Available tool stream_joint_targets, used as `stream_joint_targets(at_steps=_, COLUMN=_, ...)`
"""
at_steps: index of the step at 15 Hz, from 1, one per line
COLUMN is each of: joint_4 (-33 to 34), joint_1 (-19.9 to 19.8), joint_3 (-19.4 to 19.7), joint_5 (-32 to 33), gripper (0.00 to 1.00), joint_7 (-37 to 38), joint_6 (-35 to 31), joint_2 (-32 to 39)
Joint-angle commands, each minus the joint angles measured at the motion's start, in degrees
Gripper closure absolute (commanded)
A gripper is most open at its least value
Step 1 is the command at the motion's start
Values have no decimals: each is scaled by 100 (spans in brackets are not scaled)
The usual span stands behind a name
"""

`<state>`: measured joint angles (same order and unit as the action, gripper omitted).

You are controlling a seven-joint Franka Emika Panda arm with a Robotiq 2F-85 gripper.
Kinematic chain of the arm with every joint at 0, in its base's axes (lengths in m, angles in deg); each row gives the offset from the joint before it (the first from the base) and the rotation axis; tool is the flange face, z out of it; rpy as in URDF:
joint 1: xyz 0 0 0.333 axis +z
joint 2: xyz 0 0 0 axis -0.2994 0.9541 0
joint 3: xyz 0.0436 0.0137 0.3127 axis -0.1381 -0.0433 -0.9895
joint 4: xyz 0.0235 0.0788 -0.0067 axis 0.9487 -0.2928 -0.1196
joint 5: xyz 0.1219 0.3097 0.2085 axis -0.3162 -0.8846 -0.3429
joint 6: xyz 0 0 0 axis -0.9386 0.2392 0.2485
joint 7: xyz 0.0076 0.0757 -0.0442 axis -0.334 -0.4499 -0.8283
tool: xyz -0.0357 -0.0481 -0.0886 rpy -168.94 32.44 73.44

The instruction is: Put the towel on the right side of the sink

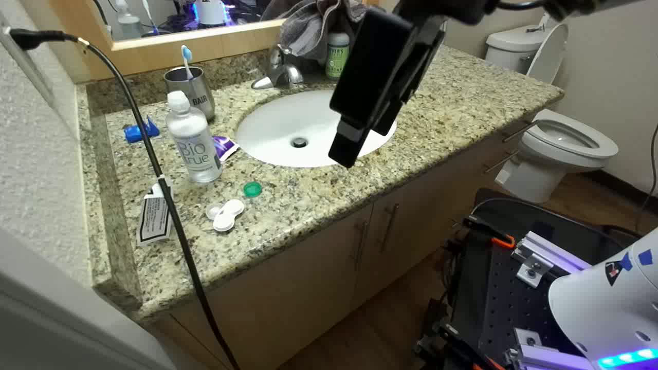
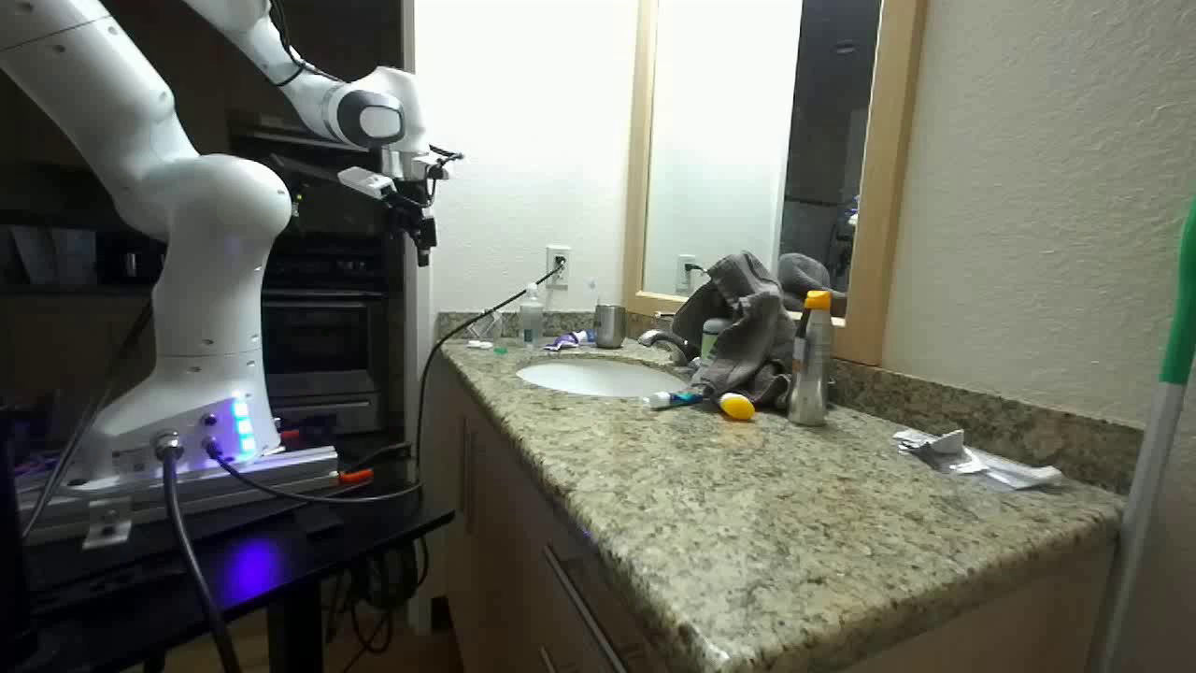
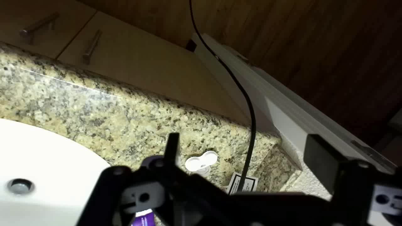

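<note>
The grey towel is bunched up behind the sink, over and beside the faucet and the soap bottle. It also shows as a crumpled heap against the mirror wall in an exterior view. The white oval sink is set in the granite counter; part of it shows at the left of the wrist view. My gripper is open and empty, its fingers wide apart. It hangs high above the counter, well away from the towel, in one exterior view. The towel is out of the wrist view.
A clear bottle, a steel cup, a lens case and a black cord are at one counter end. A spray bottle, a yellow object, a tube and papers lie beyond the sink.
</note>
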<state>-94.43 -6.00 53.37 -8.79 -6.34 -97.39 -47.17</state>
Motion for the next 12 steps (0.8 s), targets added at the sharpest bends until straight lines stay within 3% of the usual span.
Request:
stream_joint_targets(at_steps=1, joint_4=-9, joint_1=-31, joint_3=-28, joint_5=-22, gripper=0, joint_7=-18, joint_6=23, joint_2=5)
stream_joint_targets(at_steps=7, joint_4=124, joint_1=-969, joint_3=-71, joint_5=1008, gripper=0, joint_7=522, joint_6=139, joint_2=-51)
stream_joint_targets(at_steps=12, joint_4=146, joint_1=-733, joint_3=30, joint_5=850, gripper=0, joint_7=259, joint_6=110, joint_2=28)
